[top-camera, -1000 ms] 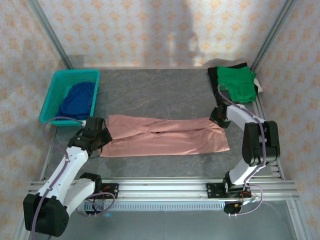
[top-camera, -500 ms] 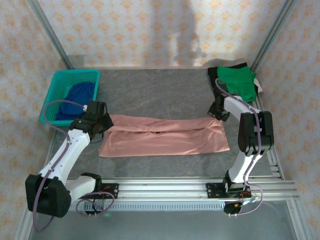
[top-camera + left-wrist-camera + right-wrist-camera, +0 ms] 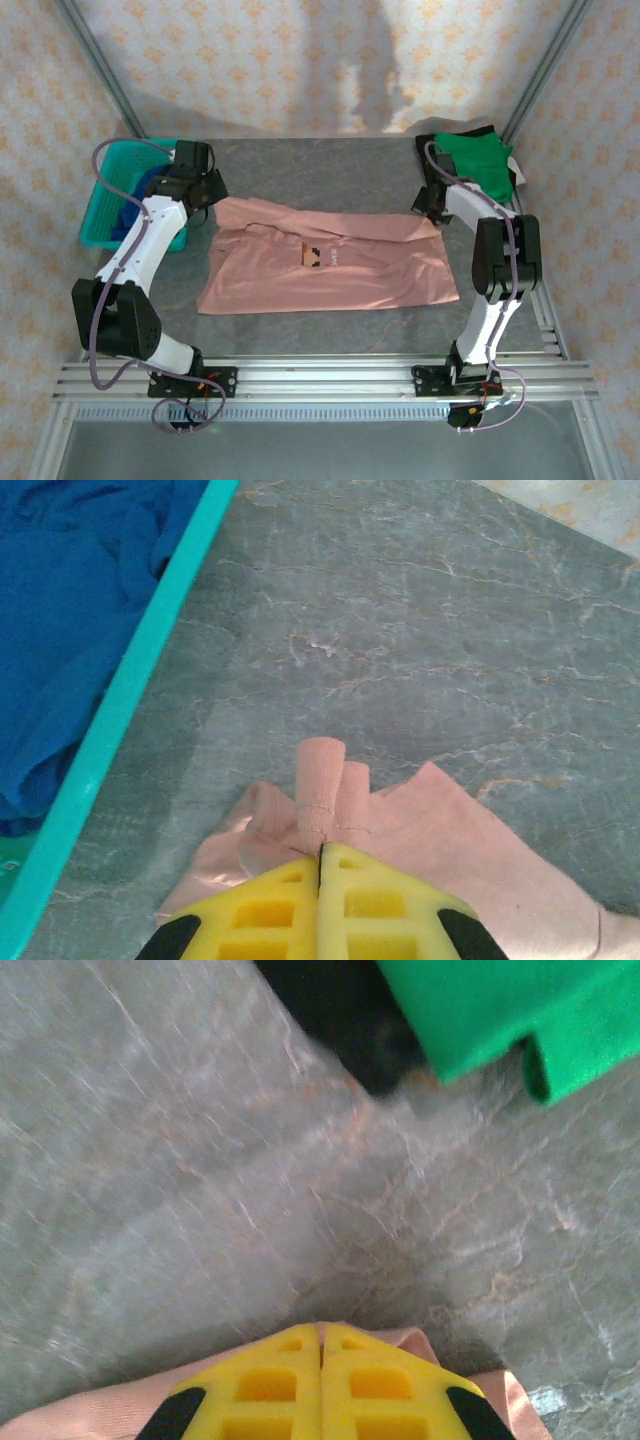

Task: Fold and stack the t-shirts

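Left gripper and right gripper are clamped on the pink t-shirt. Its folded-over edge has been drawn toward frame top, and the chest graphic is exposed. Spreading is judged underway, folding pending.

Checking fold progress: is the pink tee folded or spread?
Spread: pink tee lies open, chest graphic showing, left gripper and right gripper pinching its far corners.

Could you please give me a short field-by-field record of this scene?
pink shirt: spread on the table, chest graphic up
left gripper: shut on the pink shirt's far left edge
right gripper: shut on the pink shirt's far right corner
green shirt: folded, far right corner, on a dark cloth
blue shirt: bunched in the basket
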You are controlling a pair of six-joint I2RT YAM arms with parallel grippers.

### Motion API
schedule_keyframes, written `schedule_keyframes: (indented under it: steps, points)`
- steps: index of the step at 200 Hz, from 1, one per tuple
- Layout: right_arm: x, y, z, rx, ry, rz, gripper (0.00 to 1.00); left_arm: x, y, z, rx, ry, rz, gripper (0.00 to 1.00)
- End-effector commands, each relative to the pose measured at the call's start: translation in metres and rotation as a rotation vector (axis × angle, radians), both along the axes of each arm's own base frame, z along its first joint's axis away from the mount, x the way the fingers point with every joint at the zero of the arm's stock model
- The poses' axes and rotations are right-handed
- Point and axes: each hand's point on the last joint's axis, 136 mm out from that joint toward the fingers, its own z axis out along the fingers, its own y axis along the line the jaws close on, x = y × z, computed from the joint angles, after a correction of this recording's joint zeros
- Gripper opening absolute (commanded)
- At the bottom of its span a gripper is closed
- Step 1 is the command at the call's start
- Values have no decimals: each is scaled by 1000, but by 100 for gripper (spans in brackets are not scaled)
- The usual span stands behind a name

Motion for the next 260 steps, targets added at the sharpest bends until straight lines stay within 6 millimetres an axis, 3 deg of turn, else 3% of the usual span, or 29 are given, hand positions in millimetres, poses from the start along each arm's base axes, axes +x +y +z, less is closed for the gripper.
schedule_keyframes:
  steps: [1,30,65,94,103,120,141,175,229,260]
  points:
    - [35,-11,43,12,-191,-24,0,11,7,1,34,-13,-8,0]
    - [60,-14,43,14,-163,-34,0,38,3,6,33,-17,-35,0]
    - [64,-14,49,17,-213,-29,0,51,2,10,31,-13,-46,0]
    - [30,-10,29,44,-181,-22,4,26,-3,-3,-5,-11,-52,0]
    - [15,-10,22,49,-160,-30,11,13,-6,-13,-25,-3,-57,0]
    - [-16,-22,13,3,-80,-84,37,-8,-9,-31,-45,12,-61,0]
    - [-36,-26,17,-7,-8,-123,40,-19,-3,-44,-15,53,-50,0]
    - [-31,-16,30,72,-48,-138,40,-17,-3,-50,-17,73,-48,0]
    - [-26,-2,-12,172,66,-207,39,-13,-3,-53,-17,82,-49,0]
    - [-10,-13,-18,116,64,-250,33,-12,-3,-55,-16,88,-48,0]
